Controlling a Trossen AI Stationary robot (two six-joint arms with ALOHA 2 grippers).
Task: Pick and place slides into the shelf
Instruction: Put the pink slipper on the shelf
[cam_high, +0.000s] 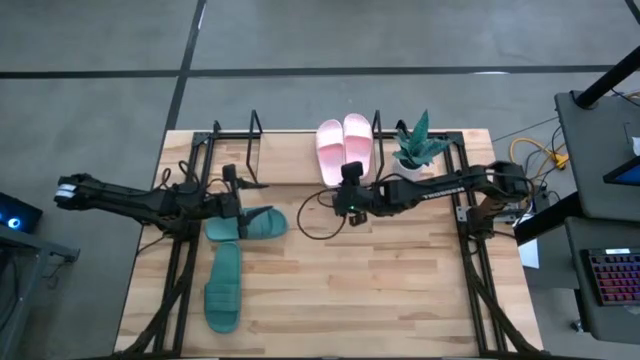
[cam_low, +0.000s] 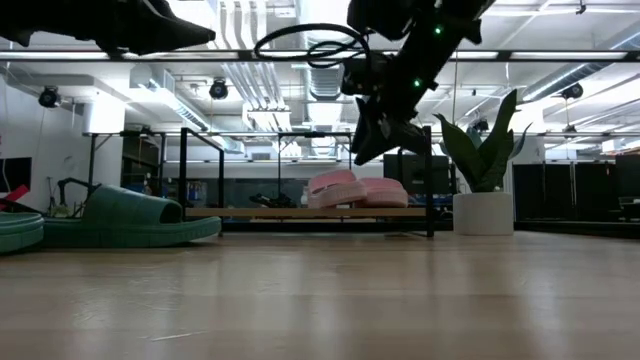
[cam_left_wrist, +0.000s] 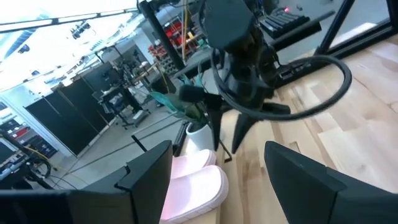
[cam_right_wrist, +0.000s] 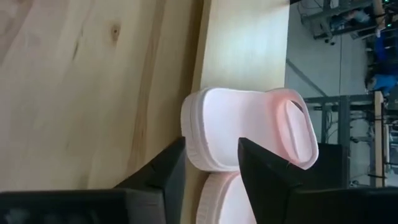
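Two pale pink slides (cam_high: 344, 148) lie side by side on the shelf (cam_high: 255, 132) at the table's far edge, their soles on its light board (cam_low: 300, 212). Two dark green slides rest on the table at the left, one (cam_high: 262, 224) lying crosswise and one (cam_high: 224, 290) nearer the front. My right gripper (cam_high: 340, 190) hangs open above the table just in front of the pink slides' near ends (cam_right_wrist: 211, 134), holding nothing. My left gripper (cam_high: 248, 195) is open and level, high over the crosswise green slide (cam_low: 130, 220).
A potted plant (cam_high: 420, 150) in a white pot (cam_low: 485, 212) stands on the table right of the pink slides. Black arm frames run along both sides of the table. Bare wood (cam_high: 380, 290) stretches across the middle and near right.
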